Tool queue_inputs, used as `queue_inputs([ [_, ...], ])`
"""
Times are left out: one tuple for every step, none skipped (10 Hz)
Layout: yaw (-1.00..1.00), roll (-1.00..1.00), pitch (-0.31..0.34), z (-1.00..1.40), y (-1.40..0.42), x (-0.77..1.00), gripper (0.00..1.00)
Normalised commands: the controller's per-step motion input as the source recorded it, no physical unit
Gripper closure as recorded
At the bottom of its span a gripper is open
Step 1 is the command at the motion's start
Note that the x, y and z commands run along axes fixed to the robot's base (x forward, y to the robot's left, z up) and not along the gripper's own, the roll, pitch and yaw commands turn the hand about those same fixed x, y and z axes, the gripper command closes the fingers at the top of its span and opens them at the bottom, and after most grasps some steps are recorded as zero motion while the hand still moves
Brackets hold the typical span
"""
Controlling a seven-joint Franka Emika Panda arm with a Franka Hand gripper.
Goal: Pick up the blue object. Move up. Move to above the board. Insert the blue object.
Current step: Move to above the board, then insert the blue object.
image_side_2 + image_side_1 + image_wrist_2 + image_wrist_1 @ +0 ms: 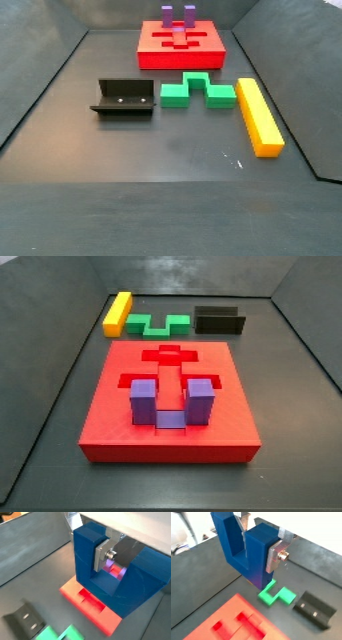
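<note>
in both wrist views the gripper (256,547) is clamped on the blue object (246,549), one silver finger (102,556) flat against a prong, held in the air above the floor, with the board (231,619), green block (276,593) and fixture (314,609) below it.

A dark grey matte floor (160,150) fills both side views. Dark walls (201,276) rise at its back and sides and close it in like a shallow bin. Soft, even light leaves a pale sheen on the floor and only faint shadows. In a wrist view, blurred pale clutter (183,534) shows beyond a wall. The hand (258,542), clamped on the blue object (234,542), hangs above the floor.
</note>
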Motion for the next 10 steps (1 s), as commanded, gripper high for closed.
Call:
queue_inputs([
  [0.01,0.00,0.043,0.18,-1.40,-0.13,1.00],
  [0.01,0.01,0.077,0.09,-0.65,-0.03,1.00],
  [0.01,0.01,0.103,0.05,-0.32,0.03,1.00],
  [0.01,0.00,0.112,0.04,-0.19,0.05,1.00],
  [0.00,0.00,0.000,-0.02,0.00,0.00,1.00],
  [0.00,0.00,0.000,-0.04,0.00,0.00,1.00],
  [0.00,0.01,0.006,-0.05,0.00,0.00,1.00],
  [0.01,0.02,0.000,-0.11,0.00,0.07,1.00],
  [0.00,0.00,-0.069,-0.19,0.06,0.49,1.00],
  [0.00,0.00,-0.120,-0.22,0.09,0.65,1.00],
])
